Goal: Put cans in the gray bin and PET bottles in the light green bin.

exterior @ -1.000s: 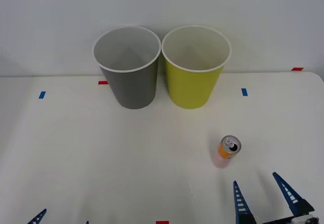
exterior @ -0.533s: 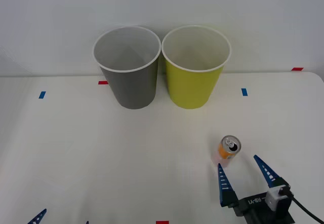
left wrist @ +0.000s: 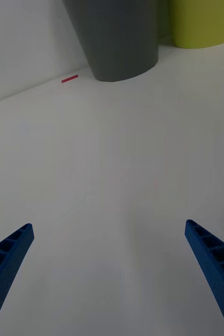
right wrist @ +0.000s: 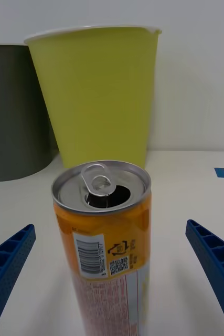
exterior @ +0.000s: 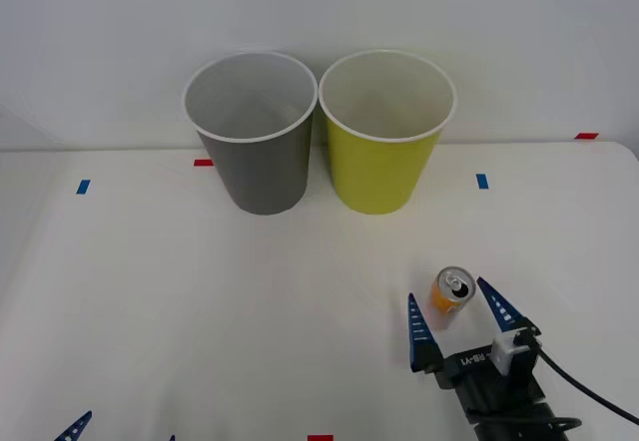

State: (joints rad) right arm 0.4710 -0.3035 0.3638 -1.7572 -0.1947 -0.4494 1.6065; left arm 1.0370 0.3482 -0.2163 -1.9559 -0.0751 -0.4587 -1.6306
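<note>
While the orange can (exterior: 451, 291) stood upright on the white table (exterior: 200, 301), my right gripper (exterior: 458, 320) was positioned around it with both blue fingers spread wide, one on each side and neither touching the can body. In the right wrist view, the can (right wrist: 106, 247) sat between the fingers with its silver top and pull tab facing up. Beyond it, the gray bin (exterior: 252, 132) and the light green bin (exterior: 385, 130) stood side by side near the wall. My left gripper (left wrist: 112, 273) hung open above bare table at the near left edge.
</note>
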